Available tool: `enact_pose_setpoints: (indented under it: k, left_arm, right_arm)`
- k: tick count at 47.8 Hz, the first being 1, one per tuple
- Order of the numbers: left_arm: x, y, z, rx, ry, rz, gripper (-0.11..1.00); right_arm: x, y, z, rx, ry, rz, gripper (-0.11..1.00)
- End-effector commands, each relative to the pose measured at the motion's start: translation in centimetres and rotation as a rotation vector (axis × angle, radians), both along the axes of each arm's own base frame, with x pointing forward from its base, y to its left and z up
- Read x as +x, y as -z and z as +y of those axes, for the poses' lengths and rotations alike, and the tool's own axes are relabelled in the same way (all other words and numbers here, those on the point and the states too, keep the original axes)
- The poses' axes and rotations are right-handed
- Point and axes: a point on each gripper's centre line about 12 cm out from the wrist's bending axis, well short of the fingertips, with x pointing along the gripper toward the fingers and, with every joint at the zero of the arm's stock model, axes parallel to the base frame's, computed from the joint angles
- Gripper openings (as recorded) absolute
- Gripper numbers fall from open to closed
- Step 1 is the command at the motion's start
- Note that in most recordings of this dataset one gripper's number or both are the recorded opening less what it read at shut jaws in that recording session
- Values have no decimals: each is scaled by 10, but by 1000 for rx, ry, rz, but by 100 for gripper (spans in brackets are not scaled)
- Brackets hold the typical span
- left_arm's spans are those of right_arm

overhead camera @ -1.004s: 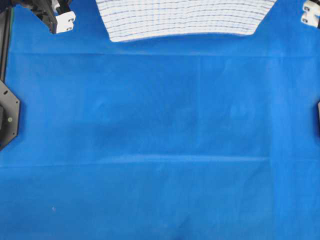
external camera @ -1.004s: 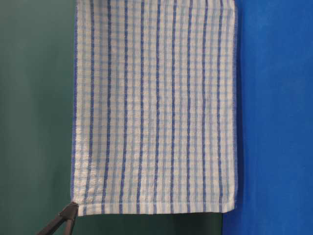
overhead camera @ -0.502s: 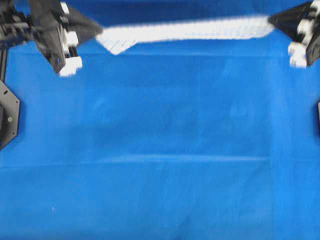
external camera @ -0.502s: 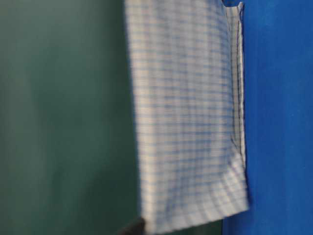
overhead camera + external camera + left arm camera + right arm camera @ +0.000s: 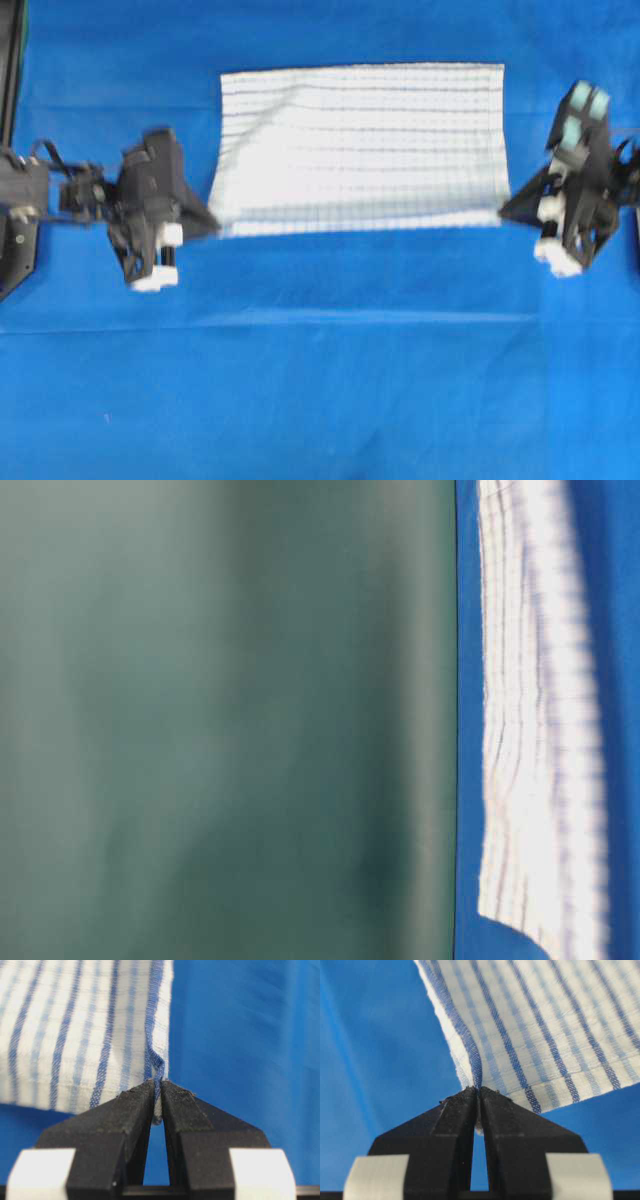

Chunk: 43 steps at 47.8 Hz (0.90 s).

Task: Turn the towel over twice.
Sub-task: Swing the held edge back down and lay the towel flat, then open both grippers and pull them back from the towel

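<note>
- Black fingers (image 5: 135,1110) of the left gripper (image 5: 156,1091) were pinched together on a corner of the towel (image 5: 85,1035), the hem bunched into a small fold right at their tips.
- Same story on the other side: the right gripper (image 5: 478,1094) was clamped tight on the opposite near corner, striped cloth fanning up and away from its fingers (image 5: 500,1115).
- From overhead, the towel (image 5: 360,150) lay spread between the two grippers, reaching away from both sets of fingertips towards the far side of the blue table covering (image 5: 320,400).
- Left gripper (image 5: 205,222) sat at the towel's near left corner, right gripper (image 5: 508,210) at its near right corner, well apart.
- Table-level view was blurred; the towel (image 5: 540,730) showed as a pale streak down the right side against the blue covering (image 5: 620,580).
</note>
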Motion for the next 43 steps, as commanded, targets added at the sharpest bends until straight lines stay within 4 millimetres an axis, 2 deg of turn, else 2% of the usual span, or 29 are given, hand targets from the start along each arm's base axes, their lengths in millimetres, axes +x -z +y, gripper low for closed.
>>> enact_pose_setpoints:
  k: [1,9,13,24,43]
  left_arm:
    - [3,3,-19,-25,43,5,4]
    - [-4,11,-50,-74,100,48,4]
    - [-8,12,-57,-88,112,60,4]
    - [-7,12,-63,-87,132,63,4]
    - [-6,9,-61,-83,133,54,6]
  right_arm:
    - [6,4,18,23,-52,2,5]
    - [10,10,46,77,-103,-3,5]
    - [11,13,55,97,-114,1,5]
    - [16,16,69,109,-145,18,5]
    - [19,17,67,105,-140,25,6]
